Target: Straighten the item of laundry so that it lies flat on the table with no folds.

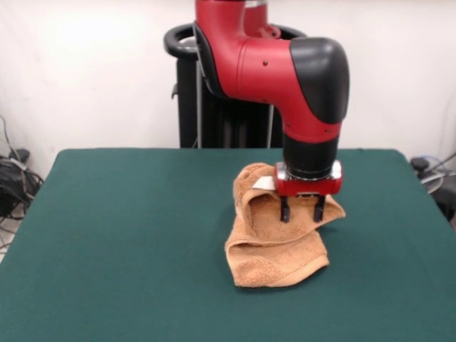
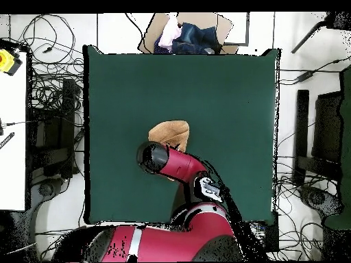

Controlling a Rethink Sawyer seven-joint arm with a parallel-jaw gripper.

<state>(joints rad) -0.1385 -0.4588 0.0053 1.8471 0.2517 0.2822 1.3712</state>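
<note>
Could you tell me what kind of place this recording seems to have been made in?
Most likely a robotics lab. A red arm on a pedestal works at a table covered in green cloth, its gripper over a crumpled towel, and loose cables sprawl on the floor around it.

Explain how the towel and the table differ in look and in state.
The towel is orange-tan with a looped pile; the table is dark green and smooth. The towel is small and covers only a patch near the middle; the table is far wider. The towel is crumpled, with folds and a raised edge at the end effector; the table lies flat. Both are cloth surfaces.
</note>
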